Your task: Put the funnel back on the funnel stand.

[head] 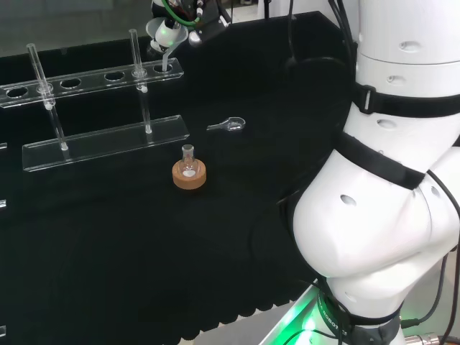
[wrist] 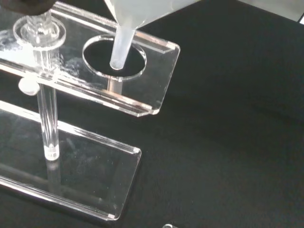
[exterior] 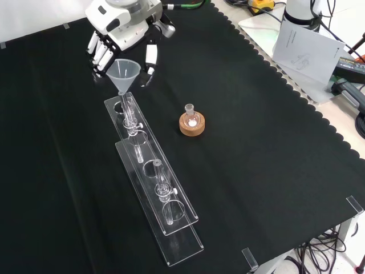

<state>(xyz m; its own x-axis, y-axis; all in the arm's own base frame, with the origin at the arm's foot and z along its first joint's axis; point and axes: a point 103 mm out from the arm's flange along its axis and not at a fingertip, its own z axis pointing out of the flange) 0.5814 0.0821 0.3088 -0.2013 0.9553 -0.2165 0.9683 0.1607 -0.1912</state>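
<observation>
The hand (exterior: 122, 31) holds the funnel (exterior: 123, 75) by its rim, stem tip just above the stand's (exterior: 171, 197) end hole (wrist: 114, 61). Lowering and release remain.

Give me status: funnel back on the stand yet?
Not yet. Done: the hand has the funnel carried to the funnel stand. In hand: the wrist view shows the stem tip at the end hole, cone above the shelf. Left: lower until seated, then release.
</observation>
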